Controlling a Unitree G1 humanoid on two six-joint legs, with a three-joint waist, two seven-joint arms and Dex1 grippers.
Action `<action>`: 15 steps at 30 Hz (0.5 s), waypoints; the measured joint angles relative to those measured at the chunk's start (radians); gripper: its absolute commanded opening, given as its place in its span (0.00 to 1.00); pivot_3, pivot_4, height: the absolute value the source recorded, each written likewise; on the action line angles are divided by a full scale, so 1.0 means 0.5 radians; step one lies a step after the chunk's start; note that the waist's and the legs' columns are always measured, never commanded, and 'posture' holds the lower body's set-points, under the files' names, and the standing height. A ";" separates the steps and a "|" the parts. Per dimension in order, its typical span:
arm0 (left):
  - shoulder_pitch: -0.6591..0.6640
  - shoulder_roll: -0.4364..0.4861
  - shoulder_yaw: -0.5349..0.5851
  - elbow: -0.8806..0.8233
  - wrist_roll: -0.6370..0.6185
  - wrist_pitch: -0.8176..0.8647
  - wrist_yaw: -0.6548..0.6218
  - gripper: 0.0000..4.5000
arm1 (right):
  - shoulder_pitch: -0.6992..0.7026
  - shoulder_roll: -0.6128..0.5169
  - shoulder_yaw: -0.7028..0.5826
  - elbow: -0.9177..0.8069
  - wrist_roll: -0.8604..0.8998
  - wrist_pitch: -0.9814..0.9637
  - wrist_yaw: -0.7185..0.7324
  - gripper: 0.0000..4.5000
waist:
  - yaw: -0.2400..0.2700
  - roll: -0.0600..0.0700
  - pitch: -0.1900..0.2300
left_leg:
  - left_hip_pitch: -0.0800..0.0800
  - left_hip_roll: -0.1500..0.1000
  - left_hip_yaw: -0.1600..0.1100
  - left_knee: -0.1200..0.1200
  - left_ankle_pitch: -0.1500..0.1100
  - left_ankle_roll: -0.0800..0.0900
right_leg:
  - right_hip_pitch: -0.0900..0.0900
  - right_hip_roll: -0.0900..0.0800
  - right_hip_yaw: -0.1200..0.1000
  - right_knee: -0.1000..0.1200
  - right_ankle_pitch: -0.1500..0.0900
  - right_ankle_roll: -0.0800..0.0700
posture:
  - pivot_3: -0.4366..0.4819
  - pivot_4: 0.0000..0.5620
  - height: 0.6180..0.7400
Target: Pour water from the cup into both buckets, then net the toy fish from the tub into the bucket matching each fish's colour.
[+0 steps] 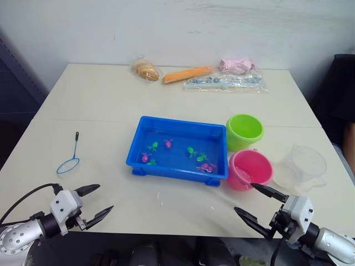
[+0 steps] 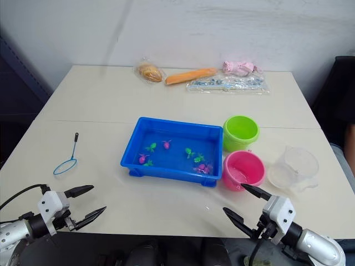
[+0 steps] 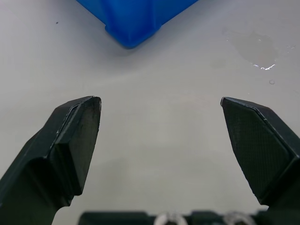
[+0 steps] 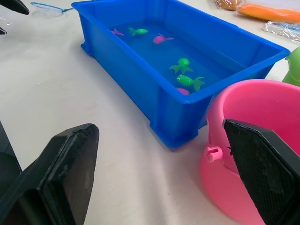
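Tub [image 1: 178, 148] at table [image 1: 100, 105] centre, holding pink and green toy fish [image 1: 168, 143]; both grippers spread wide and empty.

Right wrist view adds water lying in the tub and the pink bucket [image 4: 262, 136] close by its corner; the head view places the green bucket [image 1: 244, 131] behind it, the cup [image 1: 302, 168] toward the right edge, the net [image 1: 69, 160] toward the left edge. Left gripper [image 1: 95, 200] and right gripper [image 1: 256, 204] hover low at the near edge.
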 measured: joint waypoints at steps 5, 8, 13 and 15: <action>0.023 0.012 0.008 -0.100 -0.165 0.118 -0.074 0.97 | 0.003 0.006 -0.009 -0.024 0.028 0.002 -0.017 1.00 | 0.000 0.000 0.000 | -0.001 0.001 0.002 0.000 0.000 0.000 | -0.003 0.000 0.003 0.002 0.000 0.000 | 0.48 0.27 1.00; 0.027 0.033 0.006 -0.368 -0.393 0.319 -0.111 0.97 | 0.018 0.025 -0.050 -0.080 0.045 0.001 -0.051 1.00 | 0.004 0.000 0.000 | -0.001 0.001 0.002 0.000 0.000 -0.001 | -0.003 -0.001 0.008 0.003 0.000 0.000 | 0.48 0.27 1.00; -0.046 0.234 -0.119 -0.765 -0.742 0.831 -0.177 0.97 | 0.337 0.190 -0.299 -0.198 0.042 -0.080 -0.176 1.00 | 0.015 0.008 0.001 | -0.002 0.000 0.001 -0.001 0.000 -0.004 | -0.003 0.003 0.022 0.003 -0.002 -0.004 | 0.48 0.27 1.00; -0.125 0.255 -0.216 -0.831 -0.769 0.923 -0.201 0.97 | 0.549 0.319 -0.441 -0.253 0.042 -0.163 -0.225 1.00 | 0.013 0.015 -0.003 | 0.000 0.000 0.003 -0.003 0.004 -0.013 | -0.003 0.009 0.023 0.003 -0.003 -0.004 | 0.48 0.27 1.00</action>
